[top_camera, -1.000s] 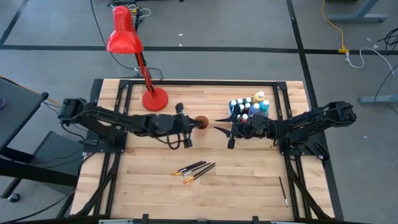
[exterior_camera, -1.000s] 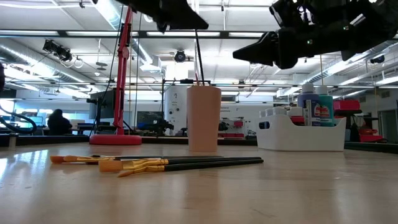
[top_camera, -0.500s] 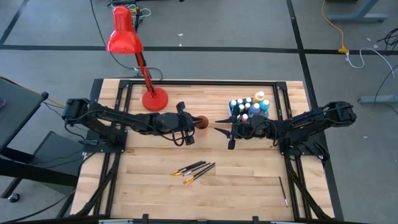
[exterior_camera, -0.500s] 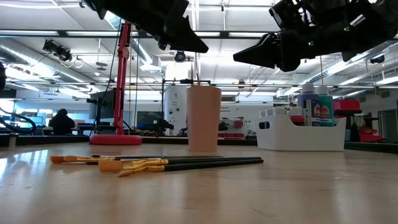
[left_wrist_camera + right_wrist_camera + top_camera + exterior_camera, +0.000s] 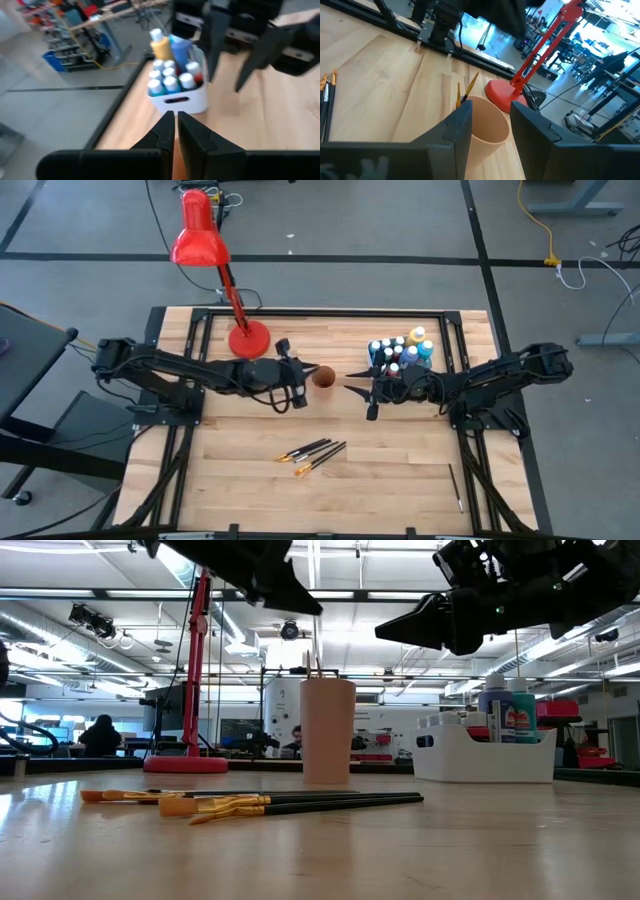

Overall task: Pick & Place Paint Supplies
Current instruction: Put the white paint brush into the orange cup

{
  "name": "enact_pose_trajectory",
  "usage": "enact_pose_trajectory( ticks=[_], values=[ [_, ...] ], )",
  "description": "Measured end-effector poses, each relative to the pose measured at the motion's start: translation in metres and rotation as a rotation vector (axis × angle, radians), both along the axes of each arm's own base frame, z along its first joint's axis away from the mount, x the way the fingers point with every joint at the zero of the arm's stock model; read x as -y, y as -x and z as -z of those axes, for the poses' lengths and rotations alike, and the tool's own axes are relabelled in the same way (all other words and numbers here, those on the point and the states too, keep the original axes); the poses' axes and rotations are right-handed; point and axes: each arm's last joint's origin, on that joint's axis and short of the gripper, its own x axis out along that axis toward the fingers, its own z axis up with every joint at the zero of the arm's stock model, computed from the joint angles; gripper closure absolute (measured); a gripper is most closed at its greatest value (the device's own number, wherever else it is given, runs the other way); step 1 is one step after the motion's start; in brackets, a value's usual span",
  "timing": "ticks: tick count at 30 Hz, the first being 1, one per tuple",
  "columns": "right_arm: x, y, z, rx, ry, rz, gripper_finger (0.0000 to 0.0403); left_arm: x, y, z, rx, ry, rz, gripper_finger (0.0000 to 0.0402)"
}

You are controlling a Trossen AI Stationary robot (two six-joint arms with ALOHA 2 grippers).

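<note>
An orange cup (image 5: 323, 377) stands mid-table with two brushes in it, their yellow ends (image 5: 470, 84) sticking up over the rim. My left gripper (image 5: 297, 376) hovers just left of the cup and above it. Its fingers (image 5: 175, 126) are shut to a thin slit with nothing seen between them. My right gripper (image 5: 358, 392) hangs open in the air right of the cup (image 5: 487, 122). Several paint bottles (image 5: 400, 350) stand in a white tub (image 5: 177, 104). More brushes (image 5: 312, 452) lie flat on the near table, and one lone brush (image 5: 455, 486) lies at near right.
A red desk lamp stands on its base (image 5: 248, 339) at the far left of the cup, its head (image 5: 198, 240) beyond the far edge. Black frame rails run along the table's sides. Bare wood lies between the cup and the loose brushes.
My left gripper has shifted slightly toward the table's far edge. A thin brush that slanted from that gripper down into the cup a second ago now stands in the cup, apart from the gripper. My right arm has kept still.
</note>
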Motion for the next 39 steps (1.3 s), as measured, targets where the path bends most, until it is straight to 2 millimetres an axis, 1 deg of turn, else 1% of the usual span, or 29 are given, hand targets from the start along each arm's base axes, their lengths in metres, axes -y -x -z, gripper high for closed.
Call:
enact_pose_trajectory(
  ticks=[4, 7, 10, 15, 19, 24, 32, 39],
  values=[
    [0.000, 0.000, 0.000, 0.000, 0.000, 0.000, 0.0266, -0.003, 0.019, -0.018, 0.016, -0.023, -0.078, 0.0382],
    [0.000, 0.000, 0.000, 0.000, 0.000, 0.000, 0.0266, -0.005, 0.033, -0.028, 0.011, -0.026, -0.091, 0.0389],
    [0.000, 0.000, 0.000, 0.001, 0.000, 0.000, 0.0266, -0.005, 0.041, -0.031, -0.014, -0.005, -0.088, 0.0393],
    [0.000, 0.000, 0.000, 0.003, 0.000, 0.000, 0.0266, -0.005, 0.049, -0.020, -0.117, 0.060, -0.111, 0.0389],
    [0.000, 0.000, 0.000, 0.001, 0.000, 0.001, 0.0266, -0.005, 0.049, -0.009, -0.177, 0.110, -0.127, 0.0389],
    [0.000, 0.000, 0.000, 0.000, 0.000, 0.001, 0.0266, -0.004, 0.046, -0.004, -0.199, 0.143, -0.108, 0.0394],
    [0.000, 0.000, 0.000, 0.000, 0.000, 0.001, 0.0266, -0.003, 0.045, -0.002, -0.199, 0.144, -0.107, 0.0383],
    [0.000, 0.000, 0.000, 0.000, 0.000, 0.001, 0.0266, -0.002, 0.043, 0.000, -0.210, 0.159, -0.077, 0.0393]
  ],
)
